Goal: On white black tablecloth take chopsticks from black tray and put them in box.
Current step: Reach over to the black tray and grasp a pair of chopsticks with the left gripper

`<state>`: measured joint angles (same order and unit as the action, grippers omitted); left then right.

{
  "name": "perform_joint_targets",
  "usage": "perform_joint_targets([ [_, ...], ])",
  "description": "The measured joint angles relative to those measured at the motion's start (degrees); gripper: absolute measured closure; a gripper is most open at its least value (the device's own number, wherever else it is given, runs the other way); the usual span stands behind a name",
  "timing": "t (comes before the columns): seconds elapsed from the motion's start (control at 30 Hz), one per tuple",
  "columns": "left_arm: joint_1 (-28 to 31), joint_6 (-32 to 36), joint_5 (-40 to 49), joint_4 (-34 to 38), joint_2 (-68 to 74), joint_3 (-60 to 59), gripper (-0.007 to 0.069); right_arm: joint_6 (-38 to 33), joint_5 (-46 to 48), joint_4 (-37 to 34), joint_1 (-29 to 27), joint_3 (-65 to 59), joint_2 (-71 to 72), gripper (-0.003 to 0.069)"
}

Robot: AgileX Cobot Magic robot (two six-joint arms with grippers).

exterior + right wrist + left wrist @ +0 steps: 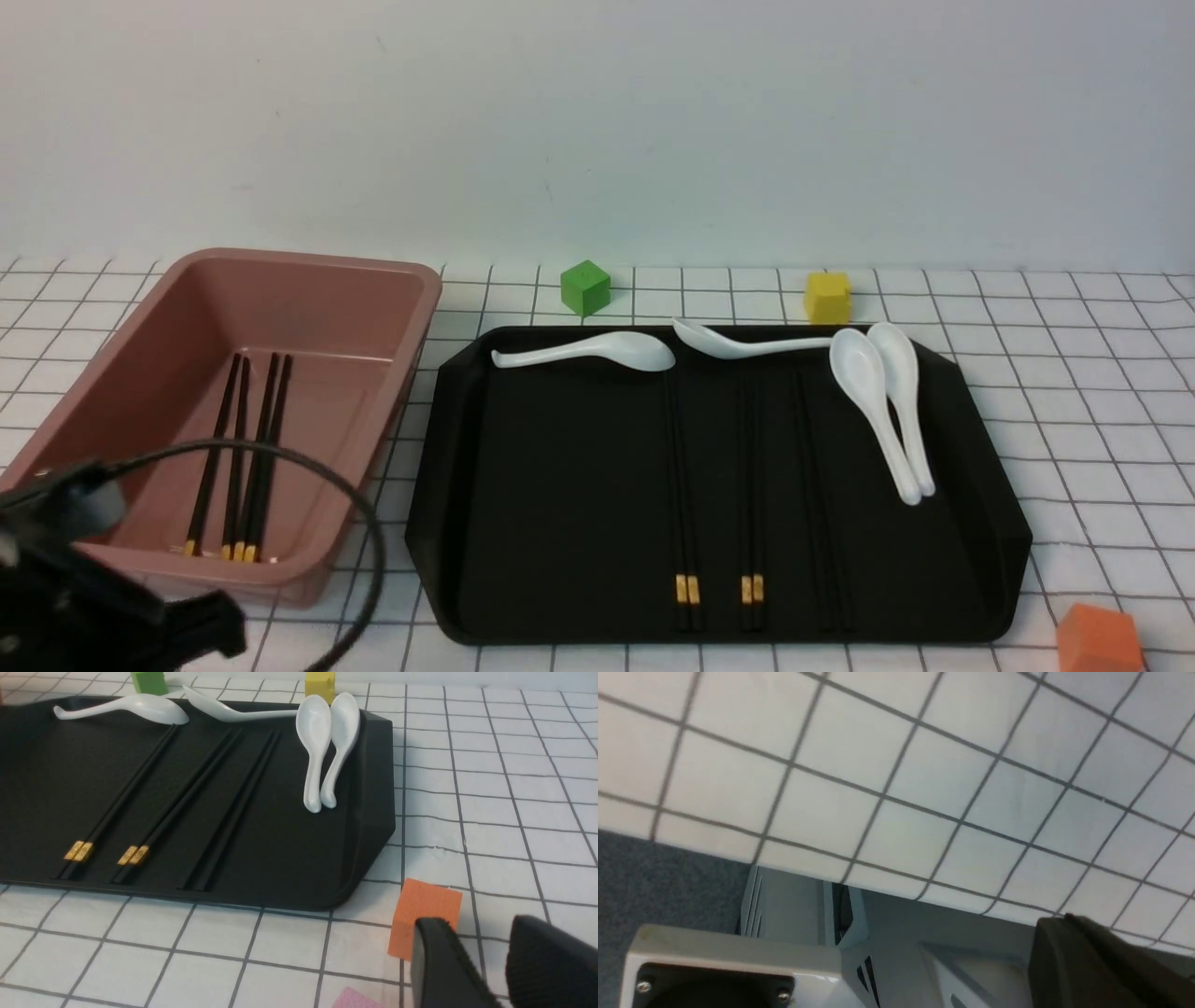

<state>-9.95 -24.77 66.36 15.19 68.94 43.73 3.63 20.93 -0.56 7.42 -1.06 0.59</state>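
The tablecloth (1074,373) covers the table. The black tray (560,513) lies at the centre. Three pairs of chopsticks lie lengthwise on it (684,485) (752,485) (820,485); the right wrist view shows them too (126,793) (182,798) (233,807). The pink box (411,308) stands left of the tray with several chopsticks (245,448) inside. My left gripper (1064,919) looks shut and empty, over the table's near edge. My right gripper (479,924) is open and empty, low over the cloth off the tray's near right corner.
Several white spoons (878,401) lie along the tray's far side. A green cube (585,287) and a yellow cube (827,297) stand behind the tray. An orange cube (423,917) sits just beyond my right gripper. My left arm (93,579) fills the front view's lower left.
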Motion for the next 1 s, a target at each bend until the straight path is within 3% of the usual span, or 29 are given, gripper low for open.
perform_joint_targets([
  [0.13, -6.8, -1.7, -2.6, 0.4, 5.6, 4.9, 0.0637, 0.0, 0.0, 0.0, 0.0, 0.0, 0.0, 0.0419],
  [0.3, -18.6, -8.8, -6.6, -3.5, 13.5, 14.6, 0.0634, 0.0, 0.0, 0.0, 0.0, 0.0, 0.0, 0.0419],
  [0.47, -25.8, -15.6, -8.3, -7.7, 22.6, 24.0, 0.0571, 0.0, 0.0, 0.0, 0.0, 0.0, 0.0, 0.0419],
  [0.63, -29.1, -18.5, -9.9, -11.1, 33.3, 34.5, 0.0450, 0.0, 0.0, 0.0, 0.0, 0.0, 0.0, 0.0419],
  [0.77, -29.3, -19.6, -12.1, -9.7, 41.1, 41.7, 0.0350, 0.0, 0.0, 0.0, 0.0, 0.0, 0.0, 0.0419],
  [1.0, -29.3, -19.8, -13.6, -6.9, 51.9, 51.0, 0.0319, 0.0, 0.0, 0.0, 0.0, 0.0, 0.0, 0.0419],
])
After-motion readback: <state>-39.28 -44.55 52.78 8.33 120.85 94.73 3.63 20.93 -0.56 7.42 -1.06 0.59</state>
